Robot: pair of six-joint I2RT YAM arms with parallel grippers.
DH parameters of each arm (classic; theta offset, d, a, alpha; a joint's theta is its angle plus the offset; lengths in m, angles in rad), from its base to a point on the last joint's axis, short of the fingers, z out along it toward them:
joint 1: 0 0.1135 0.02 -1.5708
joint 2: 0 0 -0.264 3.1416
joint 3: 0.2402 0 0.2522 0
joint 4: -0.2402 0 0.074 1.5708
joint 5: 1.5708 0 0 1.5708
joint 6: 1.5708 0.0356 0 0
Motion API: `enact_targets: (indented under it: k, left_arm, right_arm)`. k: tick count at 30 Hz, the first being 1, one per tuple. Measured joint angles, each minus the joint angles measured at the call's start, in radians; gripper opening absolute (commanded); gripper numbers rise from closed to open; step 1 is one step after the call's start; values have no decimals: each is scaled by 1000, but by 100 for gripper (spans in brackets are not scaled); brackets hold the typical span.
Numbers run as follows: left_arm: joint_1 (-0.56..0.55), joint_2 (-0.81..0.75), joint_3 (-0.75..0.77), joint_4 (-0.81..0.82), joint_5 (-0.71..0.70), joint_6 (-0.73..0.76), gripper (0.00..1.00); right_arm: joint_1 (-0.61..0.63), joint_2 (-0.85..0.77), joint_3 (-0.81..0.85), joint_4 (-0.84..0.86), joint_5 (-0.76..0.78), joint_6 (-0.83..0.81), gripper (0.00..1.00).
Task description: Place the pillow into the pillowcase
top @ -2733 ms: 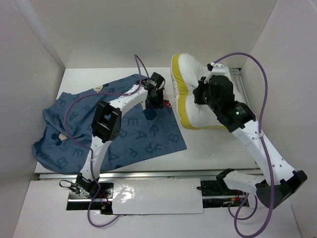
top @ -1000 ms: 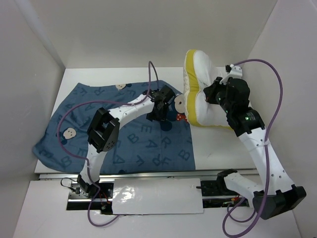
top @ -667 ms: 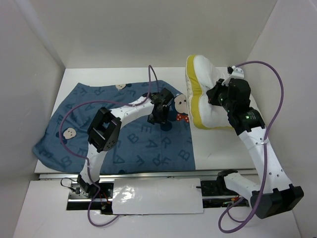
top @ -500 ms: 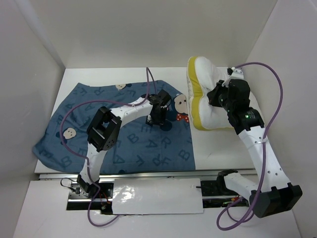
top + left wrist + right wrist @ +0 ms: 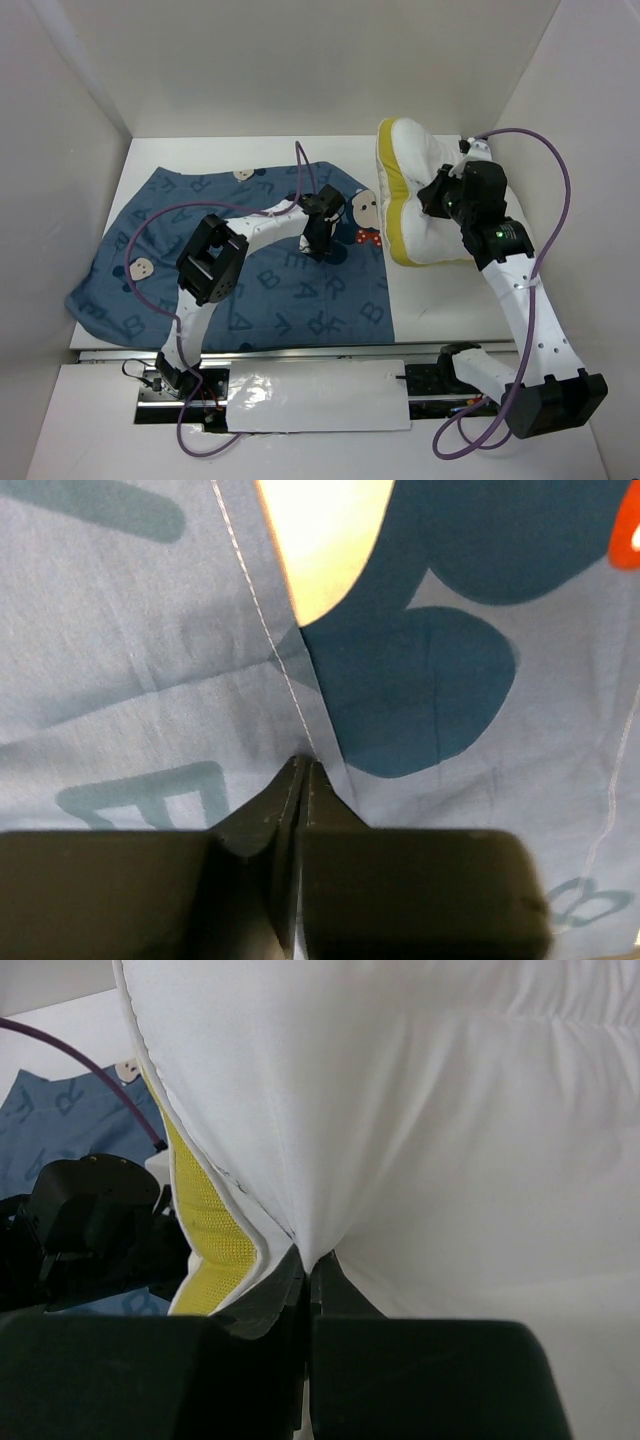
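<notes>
The pillowcase [image 5: 290, 290] lies spread flat over the left and middle of the tabletop [image 5: 450, 300], printed side up. A cartoon mouse face [image 5: 365, 212] with a red polka-dot bow [image 5: 371, 238] sits near its far right corner. The left gripper [image 5: 318, 244] is pressed down onto the cloth just left of that face. In the left wrist view its fingers [image 5: 255, 815] are drawn together on a stitched seam of the pillowcase [image 5: 150, 630], with the fabric puckering into the tips.

The pillow [image 5: 410, 205] stands bunched at the far right of the tabletop, outside the case, its yellow band [image 5: 386, 175] facing left, just beside the pillowcase's right edge. The right gripper [image 5: 440, 196] holds it from the right side. In the right wrist view the fingers [image 5: 265, 1305] are clamped tight on a pinch of the pillow's white cover [image 5: 450, 1110] next to the yellow band [image 5: 205, 1220].
</notes>
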Motion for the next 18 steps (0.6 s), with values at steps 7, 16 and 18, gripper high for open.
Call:
enact_targets:
  k: [7, 16, 18]
  left_arm:
    - [1, 0, 0, 3, -1, 1, 0]
    - [2, -26, 1, 1, 18, 21, 61]
    - [0, -28, 1, 2, 23, 24, 61]
  right_arm:
    - [-4, 0, -12, -1, -13, 0, 0]
    - [-4, 0, -20, -1, -24, 0, 0]
    - [-4, 0, -26, -1, -27, 0, 0]
